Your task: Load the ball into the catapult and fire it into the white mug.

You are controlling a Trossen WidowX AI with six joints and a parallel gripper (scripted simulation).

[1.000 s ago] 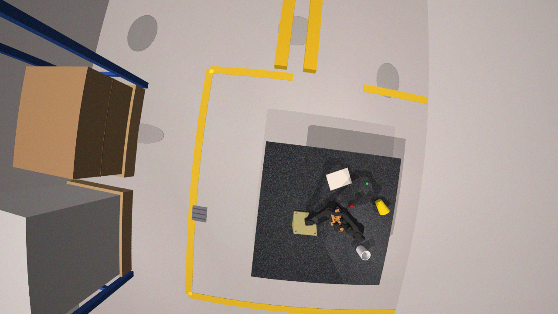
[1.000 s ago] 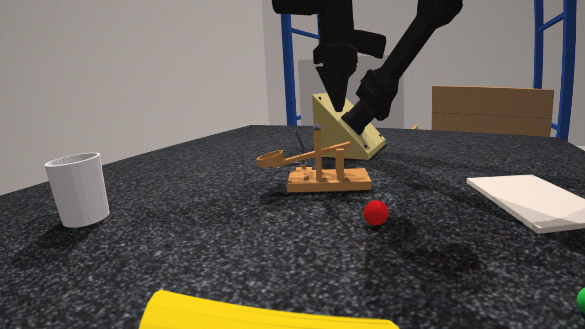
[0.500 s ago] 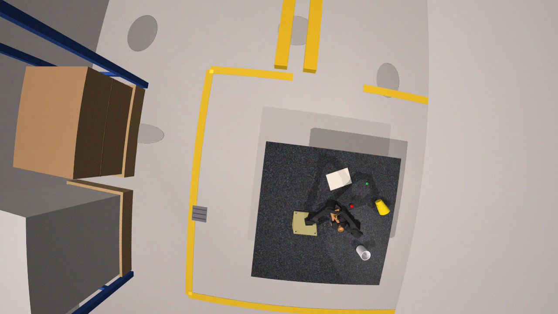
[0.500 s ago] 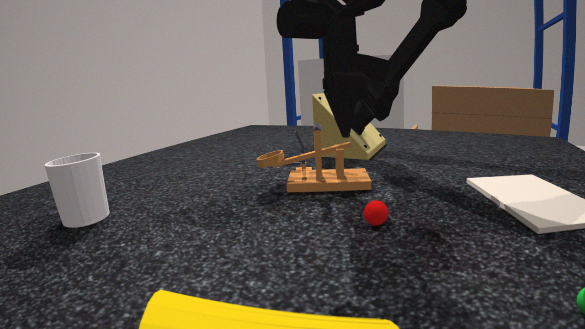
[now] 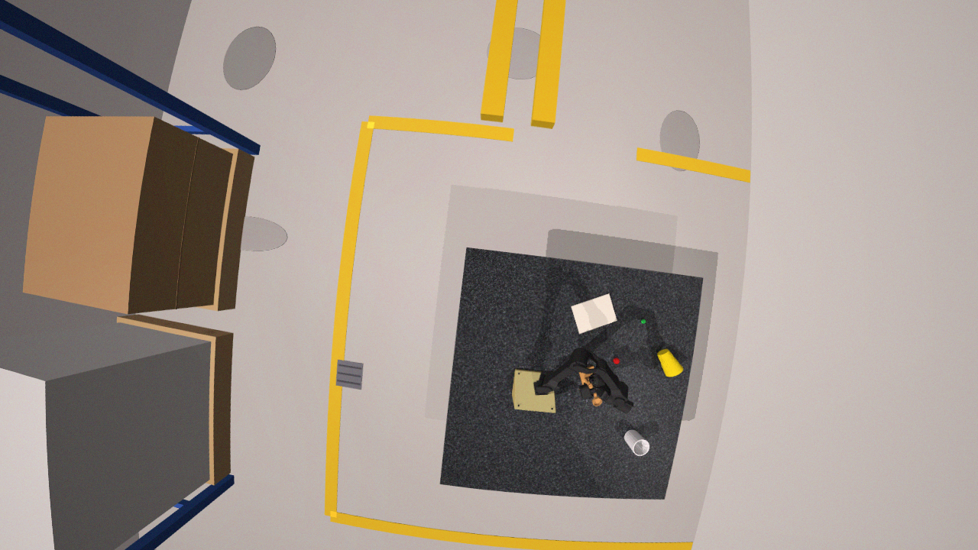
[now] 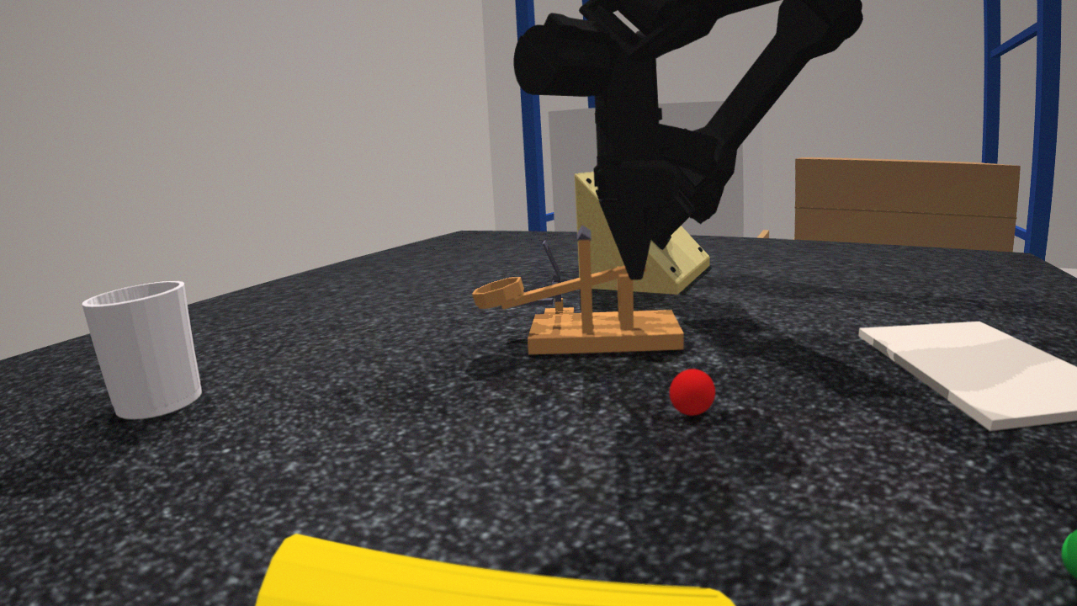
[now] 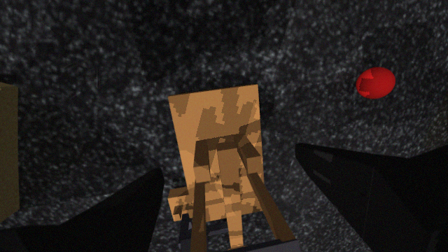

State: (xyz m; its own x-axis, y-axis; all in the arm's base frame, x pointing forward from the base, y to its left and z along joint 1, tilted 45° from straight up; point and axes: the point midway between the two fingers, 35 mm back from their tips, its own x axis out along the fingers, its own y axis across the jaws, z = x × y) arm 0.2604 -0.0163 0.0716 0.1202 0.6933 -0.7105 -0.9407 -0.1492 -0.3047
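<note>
The wooden catapult [image 6: 602, 332] [image 5: 597, 399] [image 7: 217, 119] stands mid-table with its empty spoon [image 6: 496, 289] pointing left, towards the white mug [image 6: 143, 348] [image 5: 636, 442]. The red ball [image 6: 691, 391] [image 5: 616, 360] [image 7: 375, 82] lies on the table just in front of and to the right of the catapult. My gripper [image 6: 636, 263] [image 7: 231, 162] is open and empty. It points down with its fingertips low over the rear end of the catapult's arm. In the wrist view one finger is on each side of the catapult's frame. I cannot tell whether the fingers touch it.
A tan wedge block [image 6: 681, 259] [image 5: 534, 391] carrying the arm stands right behind the catapult. A white slab [image 6: 978, 369] [image 5: 593, 313] lies to the right. A yellow cup [image 6: 452, 580] [image 5: 669, 362] lies on its side at the front, and a green ball [image 6: 1070, 554] [image 5: 642, 321] lies front right.
</note>
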